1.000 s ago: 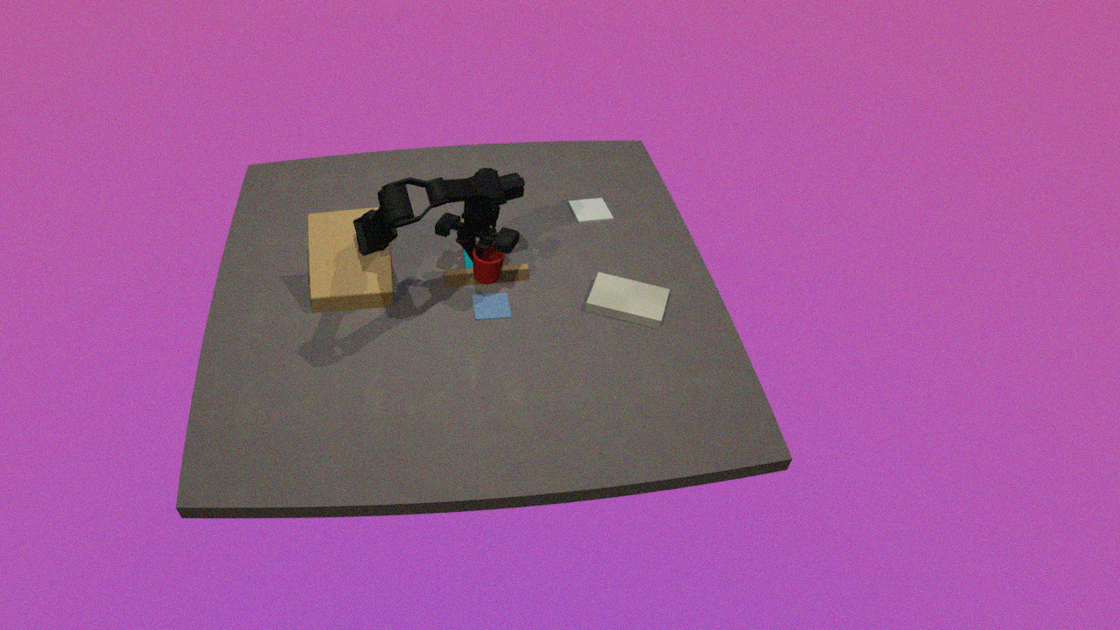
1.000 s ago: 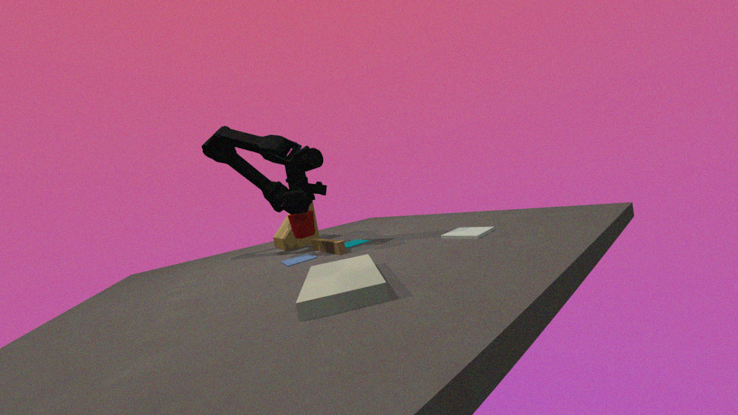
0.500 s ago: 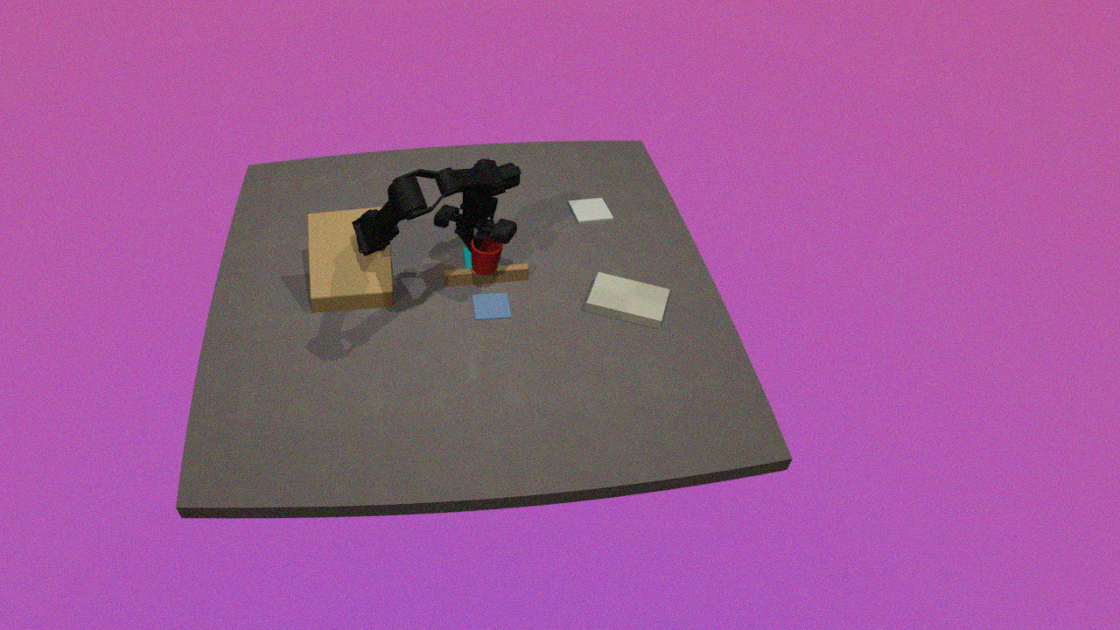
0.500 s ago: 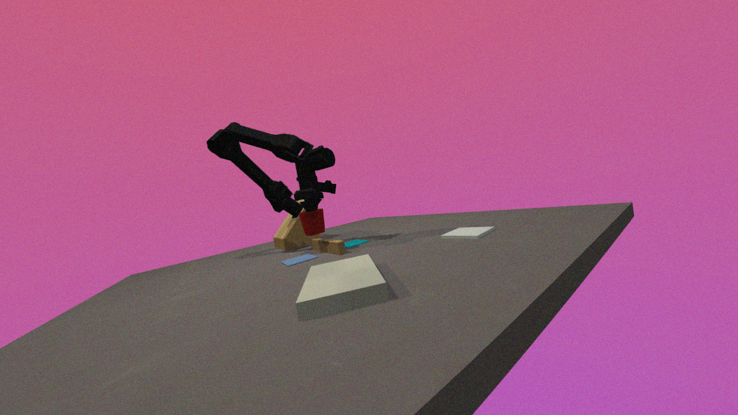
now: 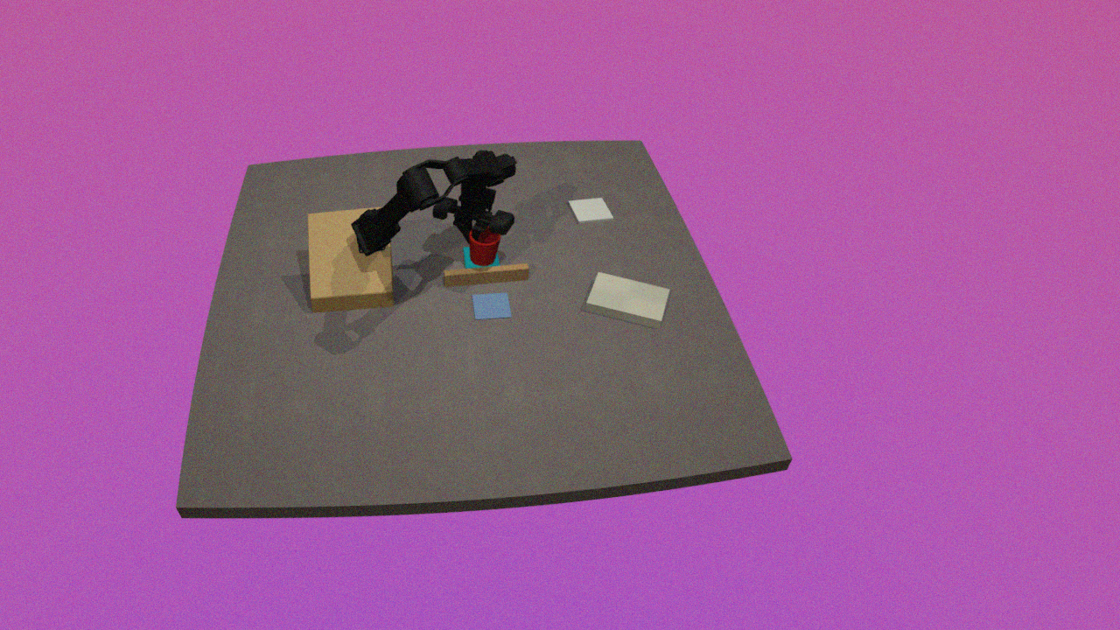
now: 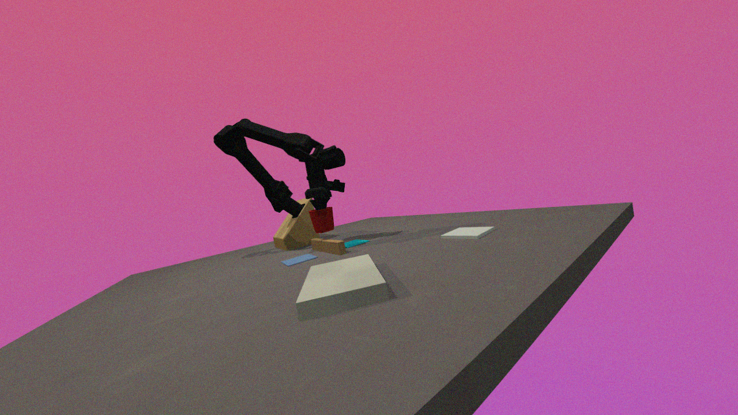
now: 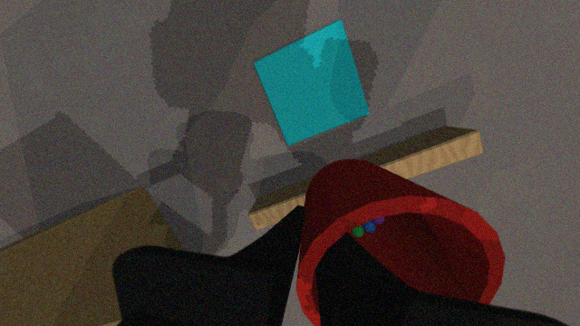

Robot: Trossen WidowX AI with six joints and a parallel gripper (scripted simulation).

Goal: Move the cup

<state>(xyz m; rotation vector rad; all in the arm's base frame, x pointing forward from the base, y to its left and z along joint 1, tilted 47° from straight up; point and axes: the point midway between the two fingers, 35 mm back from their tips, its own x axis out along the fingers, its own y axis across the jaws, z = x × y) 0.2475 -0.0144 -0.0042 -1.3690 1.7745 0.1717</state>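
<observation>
The gripper (image 7: 308, 254) is nearly closed and pinches the wall of the red cup (image 7: 399, 235), one finger (image 7: 362, 290) inside the rim and the other outside. In the exterior view the cup (image 6: 322, 219) hangs upright in the air, left of centre, above the wooden bar (image 6: 328, 245) and the teal pad (image 6: 357, 242). In the wrist view the teal pad (image 7: 313, 83) sits at upper centre, apart from the cup, with the bar (image 7: 435, 154) between them. Three marbles (image 7: 368, 227), green, blue and purple, lie inside the cup against its wall. In the top view the blue pad (image 5: 492, 306) lies just below the bar (image 5: 485, 274), and the cup (image 5: 484, 247) is above it, over the teal pad (image 5: 468, 256). The arm (image 5: 423, 195) reaches from a tan block (image 5: 344, 262) at centre left. Two white slabs (image 5: 627, 297) lie to the right on the grey table (image 5: 470, 407)
</observation>
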